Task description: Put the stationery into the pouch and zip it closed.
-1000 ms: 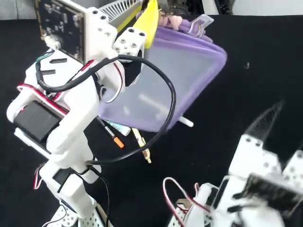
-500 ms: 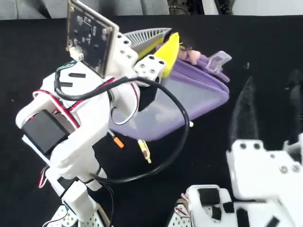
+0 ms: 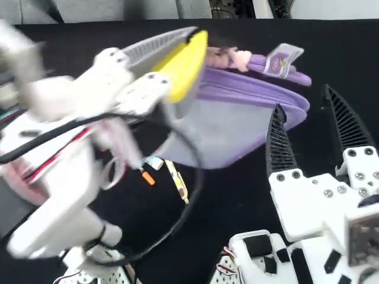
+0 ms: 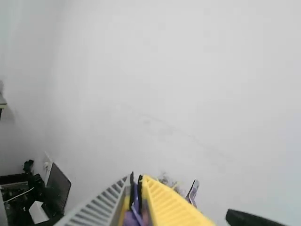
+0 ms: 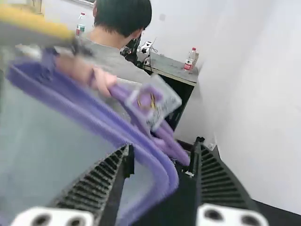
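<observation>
As left gripper [image 3: 198, 32] clamps the pouch [image 3: 231, 124], released right gripper [image 3: 302, 99] has reached its corner.

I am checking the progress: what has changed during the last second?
The left gripper, shut on the pouch, swung it to the right and flatter. The right gripper came forward to the pouch's edge, open. The pens under the pouch stayed.

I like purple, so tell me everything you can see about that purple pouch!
The pouch looks soft, with a cloudy see-through panel and a purple rim. A purple strap with a small tag sticks out from its top edge. It is lifted off the black table, tilted. The left pincer is shut on its top edge; the open right pincer has a finger on either side of one corner.
</observation>
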Controlling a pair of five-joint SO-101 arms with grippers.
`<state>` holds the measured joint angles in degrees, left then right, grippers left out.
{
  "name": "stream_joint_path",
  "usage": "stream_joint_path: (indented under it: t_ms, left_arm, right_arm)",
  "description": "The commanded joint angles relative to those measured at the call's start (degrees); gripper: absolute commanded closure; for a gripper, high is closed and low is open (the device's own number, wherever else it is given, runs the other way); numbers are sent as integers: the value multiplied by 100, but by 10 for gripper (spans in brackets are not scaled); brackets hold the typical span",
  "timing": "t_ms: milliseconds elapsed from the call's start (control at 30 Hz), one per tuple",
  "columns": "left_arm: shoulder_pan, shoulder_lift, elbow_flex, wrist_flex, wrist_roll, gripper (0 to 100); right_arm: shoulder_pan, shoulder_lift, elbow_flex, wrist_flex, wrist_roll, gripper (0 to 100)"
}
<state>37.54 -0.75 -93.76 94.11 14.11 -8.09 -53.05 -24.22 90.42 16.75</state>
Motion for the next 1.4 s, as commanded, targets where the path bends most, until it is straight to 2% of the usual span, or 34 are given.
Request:
stream_joint_path:
  t_ms: [0,67,167,267,400,567,667,867,933,1133,1267,1367]
  left_arm:
    - [84,-396,-110,-114,299,971]
    - [338,-396,-110,53,273,971]
    - [769,-396,-110,316,-132,971]
    - [1297,-396,-110,334,-404,971]
    - [1657,-396,-119,325,-440,971]
    - [1596,-387,-119,325,-448,971]
    - [1200,-387,-119,325,-448,971]
    - [813,-387,-119,334,-440,971]
    - [804,-387,-119,325,-440,971]
    - [804,-387,-119,237,-431,971]
    - [822,-387,-119,158,-413,971]
    - [831,-387,-119,158,-422,971]
  right_arm:
    - [-53,136,426,-431,255,788]
    - [-44,127,514,-747,264,787]
    - [-62,136,365,-1037,484,787]
    - [-70,171,295,-1108,510,787]
    - [-70,145,646,-1152,536,788]
    - [-35,119,602,-1187,695,790]
    - [-53,-4,488,-1081,941,792]
    - [-35,-119,602,-976,1064,940]
    - [-26,-145,664,-844,1055,928]
    - [-62,-145,664,-422,1055,805]
    - [-123,-286,681,-316,1081,800]
    - [-598,-602,664,-255,1099,798]
